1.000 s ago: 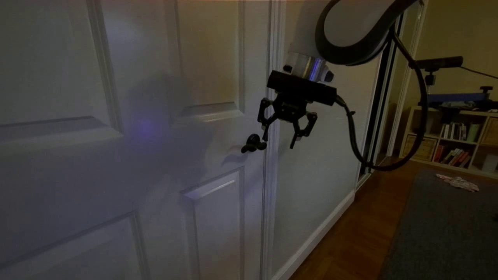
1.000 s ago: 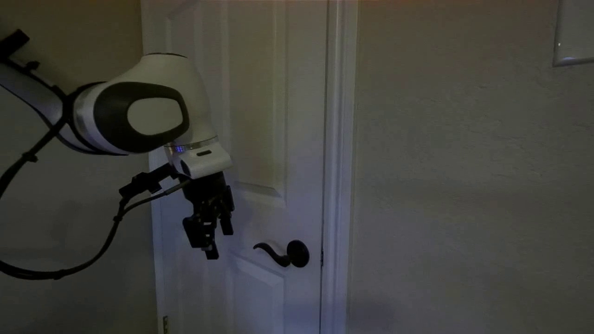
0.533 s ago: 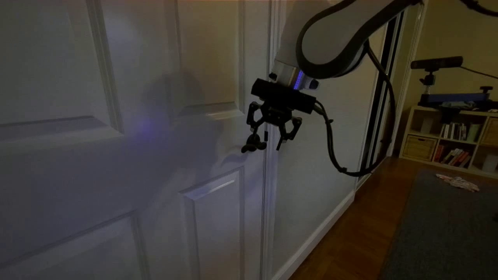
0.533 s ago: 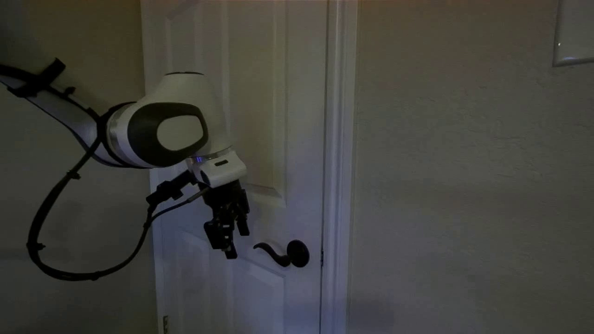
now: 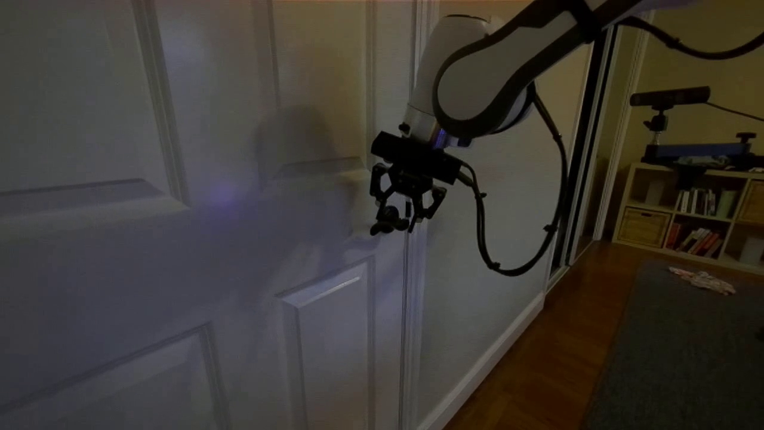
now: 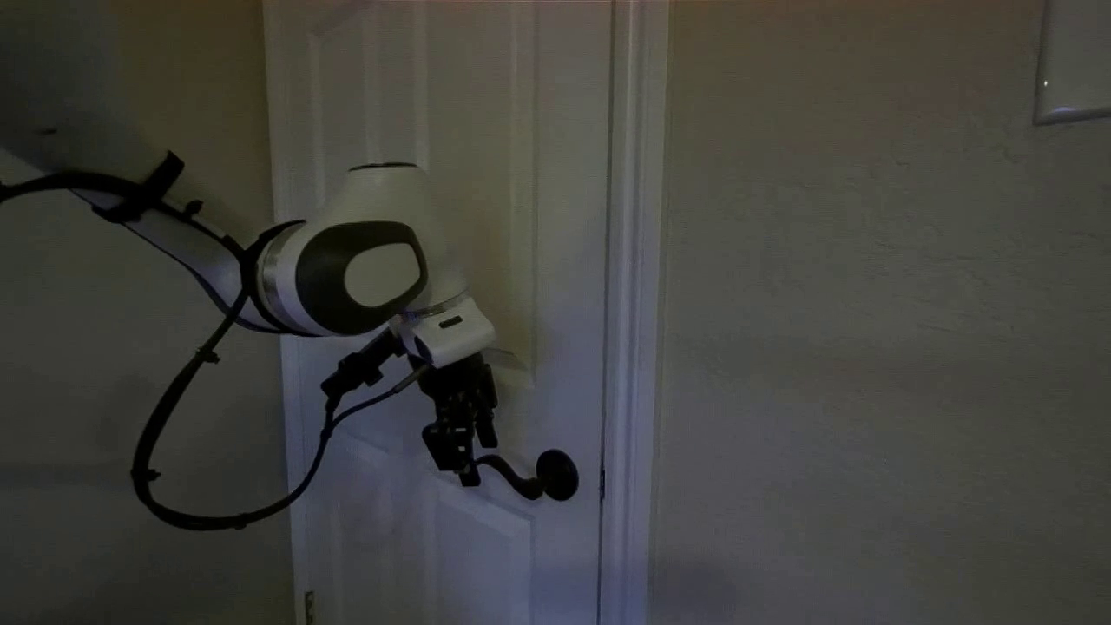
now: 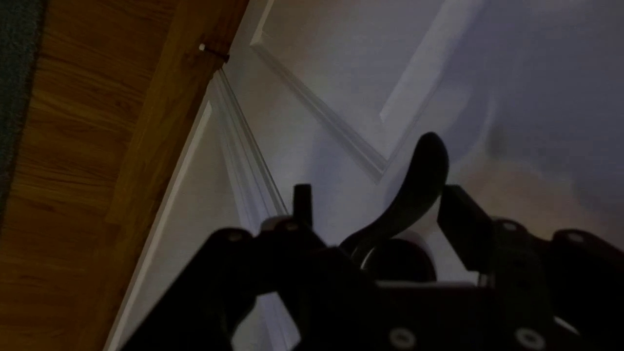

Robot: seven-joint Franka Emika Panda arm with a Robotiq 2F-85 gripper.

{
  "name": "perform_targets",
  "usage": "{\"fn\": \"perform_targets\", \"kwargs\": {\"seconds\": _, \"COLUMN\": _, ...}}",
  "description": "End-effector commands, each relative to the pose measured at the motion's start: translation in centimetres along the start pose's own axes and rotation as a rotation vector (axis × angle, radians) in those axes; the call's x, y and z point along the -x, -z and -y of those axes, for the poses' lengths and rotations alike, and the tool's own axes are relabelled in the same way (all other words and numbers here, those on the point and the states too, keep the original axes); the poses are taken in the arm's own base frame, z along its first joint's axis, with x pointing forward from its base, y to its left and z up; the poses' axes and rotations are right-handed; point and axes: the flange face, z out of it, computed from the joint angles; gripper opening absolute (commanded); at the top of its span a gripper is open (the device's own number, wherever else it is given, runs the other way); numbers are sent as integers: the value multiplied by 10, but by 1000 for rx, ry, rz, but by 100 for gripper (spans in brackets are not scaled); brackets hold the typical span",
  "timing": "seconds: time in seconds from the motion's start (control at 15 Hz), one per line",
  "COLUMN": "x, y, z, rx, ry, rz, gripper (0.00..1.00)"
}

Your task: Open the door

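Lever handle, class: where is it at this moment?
In an exterior view, the lever handle is on the white panelled door, left of the door frame, its tip beside the gripper.

Part of the handle [image 7: 419,195] hidden

In the wrist view my gripper [image 7: 375,204] covers some of the handle's round base. In an exterior view a dark fingertip [image 6: 470,476] merges with the handle's end; I can't tell whether they touch. The door [image 5: 209,257] and arm [image 5: 489,77] are cut off in both exterior views. The books [image 5: 698,203] are too small to read.
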Motion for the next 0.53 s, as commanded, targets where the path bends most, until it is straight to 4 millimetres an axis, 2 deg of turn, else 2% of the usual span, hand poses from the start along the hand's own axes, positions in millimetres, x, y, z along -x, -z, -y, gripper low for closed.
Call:
{"fn": "perform_targets", "kwargs": {"seconds": 0.0, "x": 1, "y": -8, "z": 13, "rx": -47, "ry": -42, "rz": -10, "gripper": 67}}
{"fn": "perform_targets", "kwargs": {"seconds": 0.07, "x": 2, "y": -12, "z": 14, "rx": -47, "ry": -43, "rz": -8, "gripper": 59}}
{"fn": "perform_targets", "kwargs": {"seconds": 0.13, "x": 2, "y": -14, "z": 15, "rx": -50, "ry": -46, "rz": -5, "gripper": 41}}
{"fn": "perform_targets", "kwargs": {"seconds": 0.47, "x": 4, "y": -18, "z": 18, "rx": -56, "ry": -50, "rz": -4, "gripper": 8}}
